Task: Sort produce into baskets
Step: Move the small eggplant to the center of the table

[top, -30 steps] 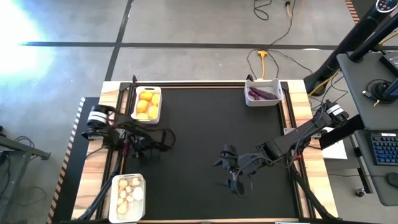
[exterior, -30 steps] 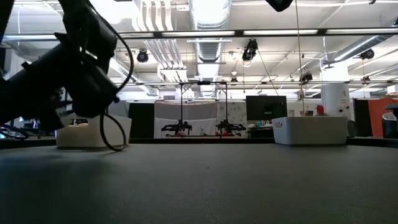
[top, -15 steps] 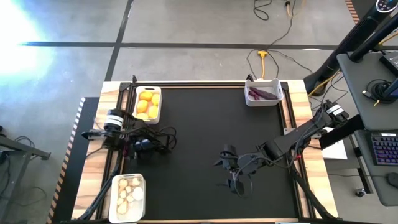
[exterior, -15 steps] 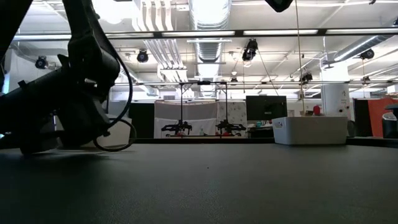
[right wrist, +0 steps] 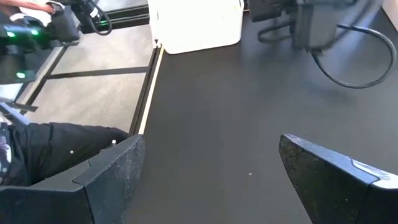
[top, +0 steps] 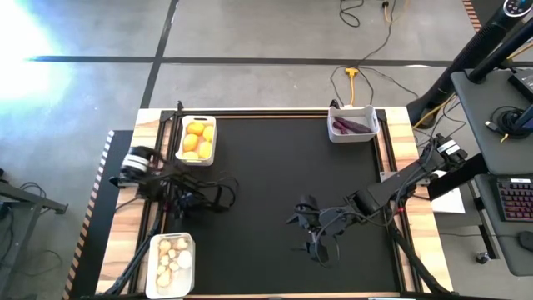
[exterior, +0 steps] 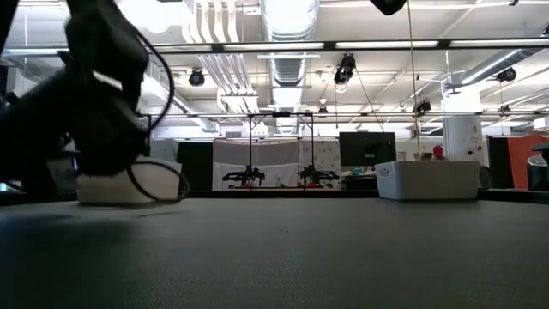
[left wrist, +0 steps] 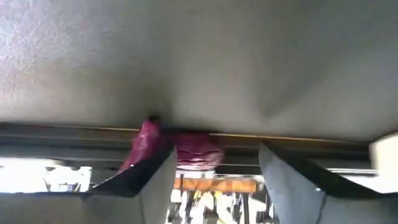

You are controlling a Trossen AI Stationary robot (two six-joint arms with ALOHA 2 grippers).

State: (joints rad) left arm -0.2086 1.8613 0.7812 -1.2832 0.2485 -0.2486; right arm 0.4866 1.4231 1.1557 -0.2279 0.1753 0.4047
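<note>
Left arm drew back toward the tabletop's [top: 275, 167] left edge; right arm waited.
Left tool [left wrist: 214, 165] stood parted around a purple piece [left wrist: 186, 148], contact unclear; it likely belonged in the far-right basket [top: 353, 123]. Right tool [top: 316, 237] hung released mid-tabletop.

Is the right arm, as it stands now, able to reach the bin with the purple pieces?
Probably yes. The right tool hangs open over bare mat, and nothing lies between it and the bin with the purple pieces on its own side of the table.
</note>
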